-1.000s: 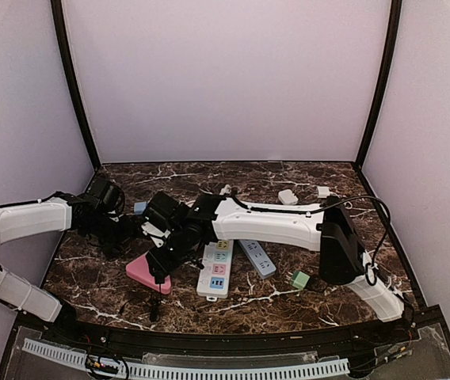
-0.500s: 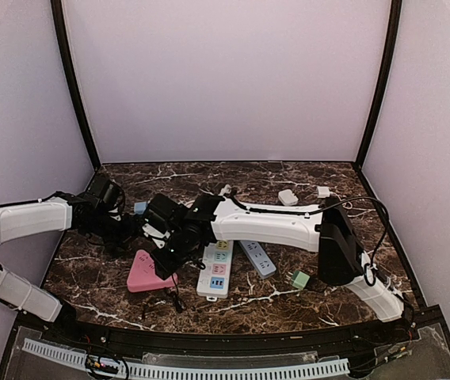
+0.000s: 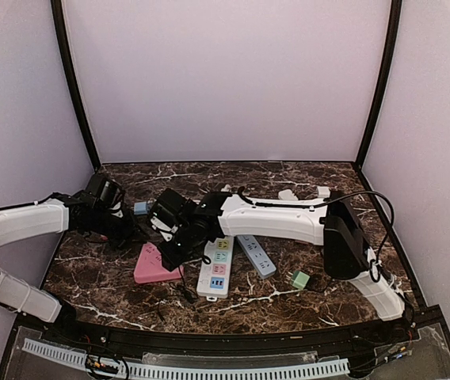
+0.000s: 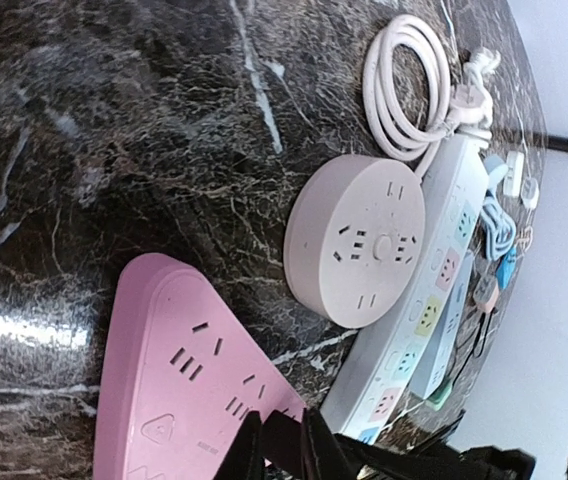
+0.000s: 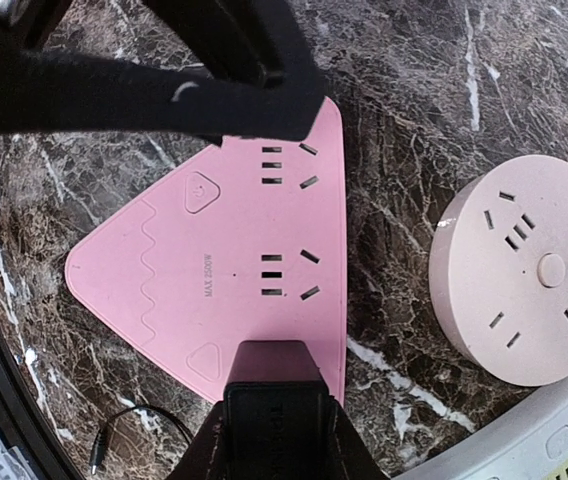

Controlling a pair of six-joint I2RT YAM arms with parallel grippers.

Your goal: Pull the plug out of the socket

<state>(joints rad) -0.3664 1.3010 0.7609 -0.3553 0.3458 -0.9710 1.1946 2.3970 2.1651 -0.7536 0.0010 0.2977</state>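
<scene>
A pink triangular socket (image 3: 152, 267) lies flat on the marble at the front left. A black plug (image 5: 272, 385) stands at the socket's (image 5: 214, 260) near corner, and my right gripper (image 5: 274, 410) is shut on its two sides. A thin black cable (image 5: 124, 432) trails off beside it. My left gripper (image 4: 282, 447) has its jaws closed together, with its tips at the opposite corner of the socket (image 4: 179, 370); nothing pink shows between them. From above, the left gripper (image 3: 130, 231) and right gripper (image 3: 171, 249) are at different corners of the socket.
A round white socket (image 5: 524, 270) sits just right of the pink one, against a long white power strip (image 3: 217, 269). A grey-blue strip (image 3: 255, 257), a green adapter (image 3: 299, 279), white adapters (image 3: 287, 196) and a coiled white cable (image 4: 404, 90) lie beyond.
My left gripper has closed from wide open. The right gripper has tightened onto the plug. The pink socket and the loose black cable have shifted a little to the right.
</scene>
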